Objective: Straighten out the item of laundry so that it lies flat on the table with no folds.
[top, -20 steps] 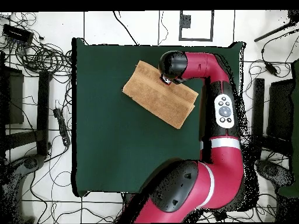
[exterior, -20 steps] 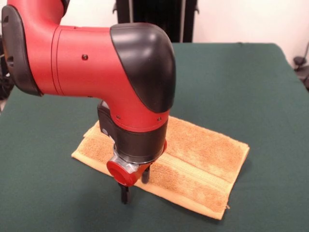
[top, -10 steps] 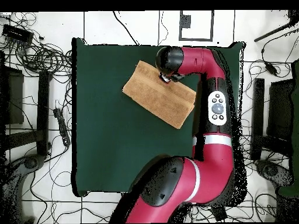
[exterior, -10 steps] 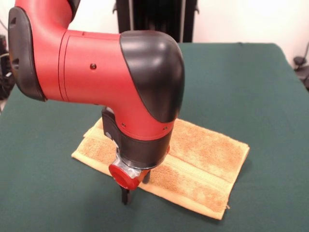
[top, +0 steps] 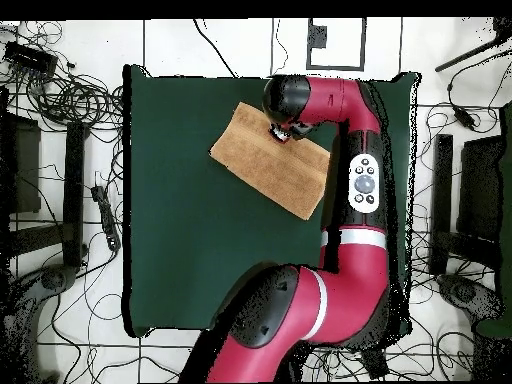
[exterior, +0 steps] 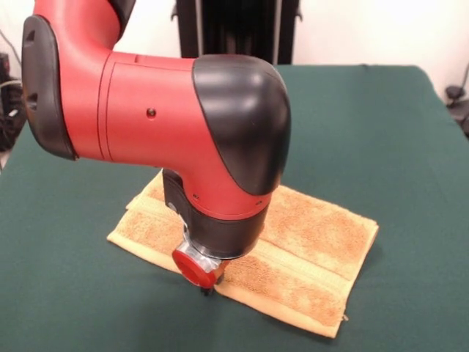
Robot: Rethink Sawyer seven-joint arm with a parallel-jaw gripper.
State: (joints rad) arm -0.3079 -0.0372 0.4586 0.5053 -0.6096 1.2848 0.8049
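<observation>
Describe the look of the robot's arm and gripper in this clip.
The arm is glossy red with rounded black joint caps. In the overhead view one link carries a pale oval button panel and a silver ring. A red disc sits at the wrist; only dark tips of the gripper show.

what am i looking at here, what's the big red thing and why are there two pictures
The big red and black thing is a robot arm with a gripper at its tip. One picture is taken from across the table, the other from straight above it.

On the large table covered in dark green cloth lies a small orange-tan terry towel, folded double into a rectangle. The arm reaches down to the towel's long edge nearest the front camera. The wrist hides the gripper almost entirely, so whether its jaws are open or gripping the towel cannot be told. The job is to spread the towel flat, which is not yet done.
</observation>
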